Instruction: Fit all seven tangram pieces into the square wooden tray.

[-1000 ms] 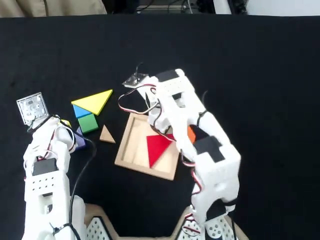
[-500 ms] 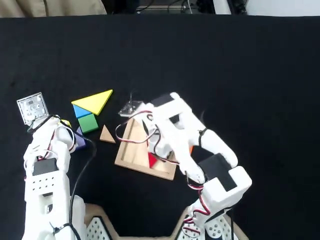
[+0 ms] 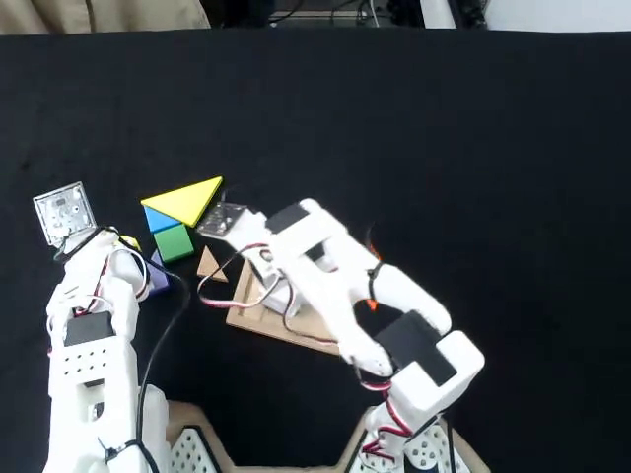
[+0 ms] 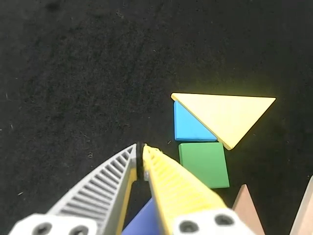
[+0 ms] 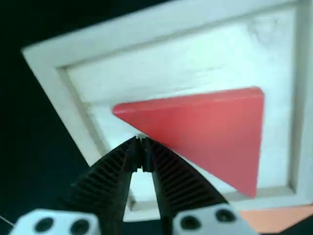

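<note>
High, tray: we see the tray (image 3: 258, 317) on the black table (image 3: 493, 148), mostly under the right arm (image 3: 335, 286).
High, loose pieces: the yellow triangle (image 3: 187, 197), blue triangle (image 3: 158, 219) and green square (image 3: 174, 242) sit touching, left of the tray; a tan triangle (image 3: 209, 264) lies between them and the tray.
High, left arm: the left arm (image 3: 94, 325) is at the lower left, beside a purple piece (image 3: 158, 278).
Left wrist, left gripper: we see the left gripper (image 4: 142, 149) closed, tips together, holding nothing, near the green square.
Right wrist, right gripper: the right gripper (image 5: 142, 145) is pinched closed and empty, tips at the edge of the red triangle (image 5: 210, 129), the 1 piece we see inside the tray.
Right wrist, orange piece: an orange piece (image 5: 274, 219) lies just outside the tray rim.
</note>
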Motion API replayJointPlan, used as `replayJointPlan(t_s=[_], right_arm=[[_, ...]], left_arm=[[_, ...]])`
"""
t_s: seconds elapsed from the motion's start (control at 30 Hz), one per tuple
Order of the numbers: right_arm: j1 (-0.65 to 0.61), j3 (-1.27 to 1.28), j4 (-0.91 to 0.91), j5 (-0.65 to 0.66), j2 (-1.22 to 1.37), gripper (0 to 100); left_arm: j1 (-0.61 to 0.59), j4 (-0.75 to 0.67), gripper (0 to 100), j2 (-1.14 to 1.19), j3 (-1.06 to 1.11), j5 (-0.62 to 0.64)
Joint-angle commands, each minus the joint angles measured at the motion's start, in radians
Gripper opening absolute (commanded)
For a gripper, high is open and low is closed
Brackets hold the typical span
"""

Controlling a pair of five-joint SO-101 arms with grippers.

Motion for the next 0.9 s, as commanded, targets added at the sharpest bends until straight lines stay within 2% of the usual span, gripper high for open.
replayJointPlan(t_s=[0.0,0.07,0.17,0.3,0.57,0.87], right_arm=[[-0.023,-0.084,-0.006,-0.083,-0.062,1.1],[0.014,-0.113,0.006,-0.129,-0.079,1.1],[0.137,-0.124,0.005,-0.170,-0.162,1.1],[0.295,-0.054,-0.106,-0.204,-0.266,1.1],[0.310,0.033,-0.238,-0.201,-0.202,1.1],[0.316,0.007,-0.241,-0.199,-0.031,1.1]], left_arm=[[-0.004,-0.017,3,-0.015,-0.008,0.000],[-0.007,-0.017,3,-0.015,-0.008,0.000],[-0.008,-0.017,3,-0.015,-0.008,0.000],[-0.004,-0.017,3,-0.015,-0.008,0.000],[-0.004,-0.017,3,-0.014,-0.007,0.000],[-0.004,-0.017,3,-0.009,-0.007,0.000]])
